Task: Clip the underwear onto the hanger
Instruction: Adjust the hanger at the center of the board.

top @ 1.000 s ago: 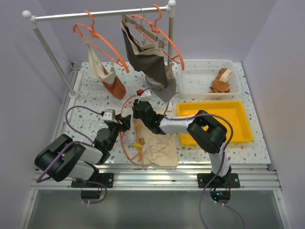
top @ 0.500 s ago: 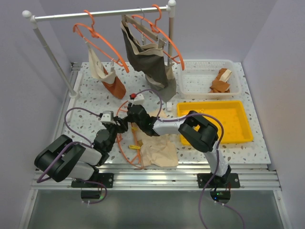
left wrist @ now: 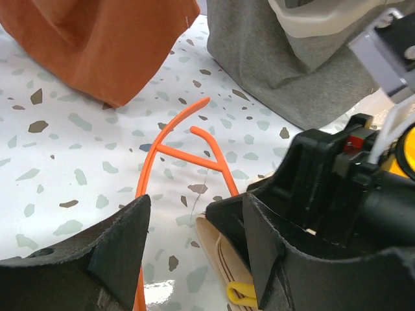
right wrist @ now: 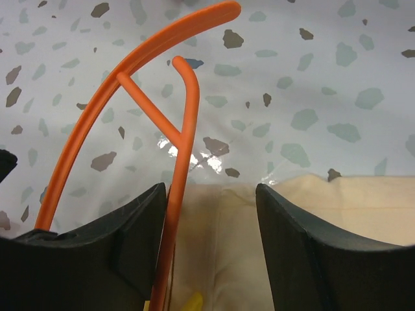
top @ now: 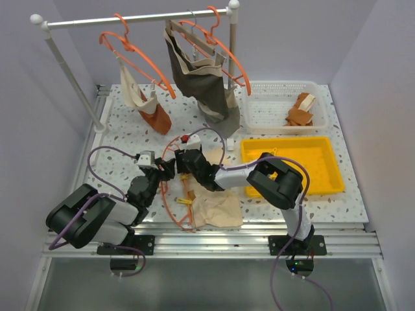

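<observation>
The orange hanger lies flat on the table, its hook toward my left gripper. The cream underwear is spread over the hanger's right side, with a yellow clip on its edge. My right gripper is open and low over the underwear's top edge, and the hanger's rod runs just inside its left finger. My left gripper is open too, facing the right gripper's black body closely. The hanger's left arm passes beside its left finger. In the top view the two grippers nearly touch.
A white rack at the back holds orange hangers with a dark grey-brown garment and cream and rust cloths. A white basket with a rust cloth stands at the back right. A yellow tray sits right of the arms.
My right gripper has come down and opened its jaws. The underwear's top edge shifted slightly with it. The left gripper has stayed put.
</observation>
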